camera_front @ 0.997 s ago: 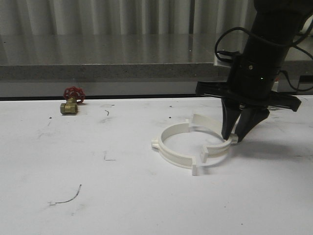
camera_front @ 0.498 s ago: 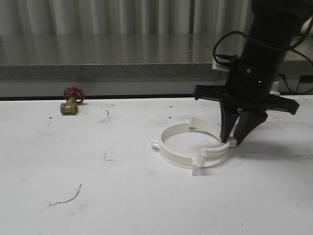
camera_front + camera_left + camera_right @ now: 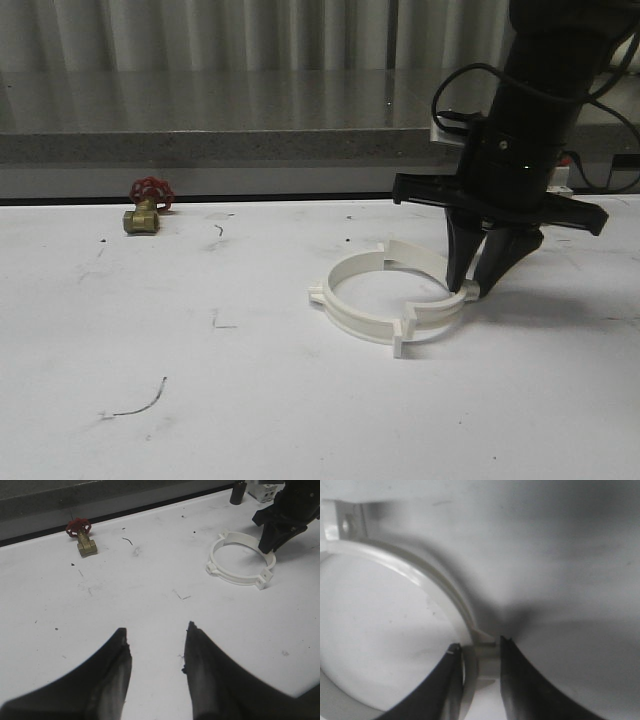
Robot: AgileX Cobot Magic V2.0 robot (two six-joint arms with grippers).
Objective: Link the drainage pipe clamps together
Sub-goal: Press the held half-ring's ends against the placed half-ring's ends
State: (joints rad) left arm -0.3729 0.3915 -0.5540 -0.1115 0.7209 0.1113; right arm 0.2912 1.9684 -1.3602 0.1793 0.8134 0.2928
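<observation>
Two white drainage pipe clamps (image 3: 352,316) lie on the table as a nearly closed ring, their end tabs close together but slightly offset. My right gripper (image 3: 468,288) points straight down at the ring's right side, shut on the right half's band at its side lug. In the right wrist view that lug (image 3: 487,652) sits pinched between the fingers of the gripper (image 3: 480,650), and the band (image 3: 420,575) curves away to an end tab (image 3: 345,525). My left gripper (image 3: 156,632) hangs open over bare table, well away from the ring (image 3: 235,578).
A brass valve with a red handwheel (image 3: 148,205) stands at the table's back left. A dark cylinder (image 3: 238,491) and a white boxy part (image 3: 265,487) sit behind the ring. A grey ledge (image 3: 200,145) runs along the back.
My right gripper has slid a little to the left with the right half clamp, bringing its end tabs closer to the left half. The left half and the valve have not moved.
</observation>
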